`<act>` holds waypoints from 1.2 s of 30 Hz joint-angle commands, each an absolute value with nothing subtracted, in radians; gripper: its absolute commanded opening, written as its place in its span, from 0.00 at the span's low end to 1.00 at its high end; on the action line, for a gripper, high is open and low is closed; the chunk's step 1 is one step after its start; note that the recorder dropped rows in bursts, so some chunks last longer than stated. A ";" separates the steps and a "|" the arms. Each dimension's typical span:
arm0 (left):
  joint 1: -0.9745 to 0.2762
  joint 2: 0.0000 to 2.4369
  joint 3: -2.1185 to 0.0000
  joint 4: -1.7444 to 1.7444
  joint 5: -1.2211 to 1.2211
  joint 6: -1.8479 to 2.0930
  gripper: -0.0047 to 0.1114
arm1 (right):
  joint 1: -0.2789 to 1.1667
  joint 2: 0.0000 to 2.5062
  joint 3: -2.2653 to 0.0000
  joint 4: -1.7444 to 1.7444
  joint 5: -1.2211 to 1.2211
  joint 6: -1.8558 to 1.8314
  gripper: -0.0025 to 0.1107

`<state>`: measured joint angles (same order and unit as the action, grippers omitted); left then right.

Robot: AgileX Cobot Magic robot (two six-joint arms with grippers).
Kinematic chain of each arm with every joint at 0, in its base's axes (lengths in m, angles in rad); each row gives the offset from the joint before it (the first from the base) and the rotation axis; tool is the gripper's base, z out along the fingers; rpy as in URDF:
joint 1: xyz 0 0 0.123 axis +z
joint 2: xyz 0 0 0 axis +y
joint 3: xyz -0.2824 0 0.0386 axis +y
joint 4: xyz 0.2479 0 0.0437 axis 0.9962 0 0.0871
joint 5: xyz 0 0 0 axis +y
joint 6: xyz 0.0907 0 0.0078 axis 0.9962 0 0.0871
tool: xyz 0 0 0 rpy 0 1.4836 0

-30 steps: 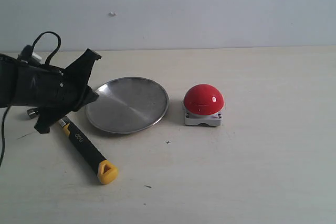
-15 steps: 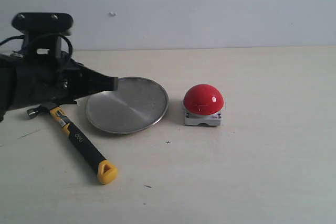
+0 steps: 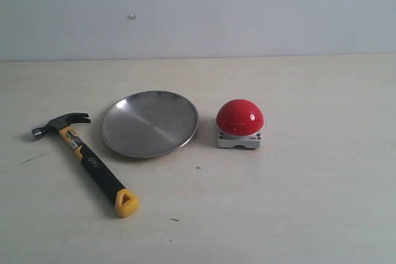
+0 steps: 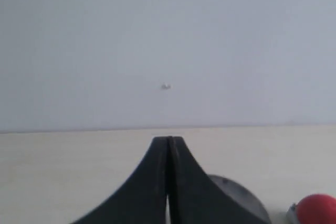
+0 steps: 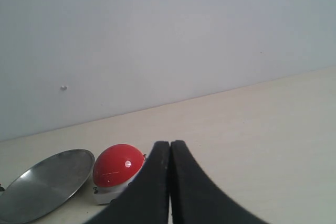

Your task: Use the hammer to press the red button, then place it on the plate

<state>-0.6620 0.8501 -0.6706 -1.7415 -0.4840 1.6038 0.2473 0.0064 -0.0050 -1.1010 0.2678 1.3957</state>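
Hammer (image 3: 93,166): flat on the table (image 3: 297,202), left of the plate (image 3: 150,123) and clear of its rim; dark head level with the plate's middle, yellow end cap nearer the camera than the plate's front rim; same spot as half a second ago.
Change at the hammer: head and yellow neck now fully uncovered, no longer half hidden under the black left arm.
Plate: unmoved; left rim free of the arm tip that overlapped it half a second ago.
Red button (image 3: 239,117): just right of the plate, a narrow gap between grey base and rim; unchanged.
Left gripper (image 4: 168,142): closed, fingers pressed together, empty; gone from the exterior view, where a second ago it covered the hammer head beside the plate; in its wrist view, raised and looking along the table, part of the plate's rim and a slice of the red dome showing past the fingers.
Right gripper (image 5: 170,145): closed, tips together, empty; outside the exterior view, as in both earlier frames; plate and red button side by side in its wrist view.
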 commanded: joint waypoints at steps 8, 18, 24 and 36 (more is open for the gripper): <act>-0.660 0.685 -0.405 -1.534 -0.290 1.441 0.04 | 0.244 0.000 -0.006 -1.109 0.261 1.387 0.02; -0.601 0.731 -0.393 -1.111 -0.358 0.646 0.04 | 0.244 0.000 -0.006 -1.109 0.261 1.387 0.02; -0.462 0.733 -0.396 -0.361 -0.326 -0.225 0.04 | 0.244 0.000 -0.006 -1.109 0.261 1.387 0.02; -0.400 0.739 -0.396 -0.061 -0.223 -0.108 0.04 | 0.244 0.000 -0.006 -1.109 0.261 1.387 0.02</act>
<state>-0.4004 0.7262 -0.3958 -0.0787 -0.2245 -0.1449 0.2473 0.0064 -0.0050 -1.1010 0.2678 1.3957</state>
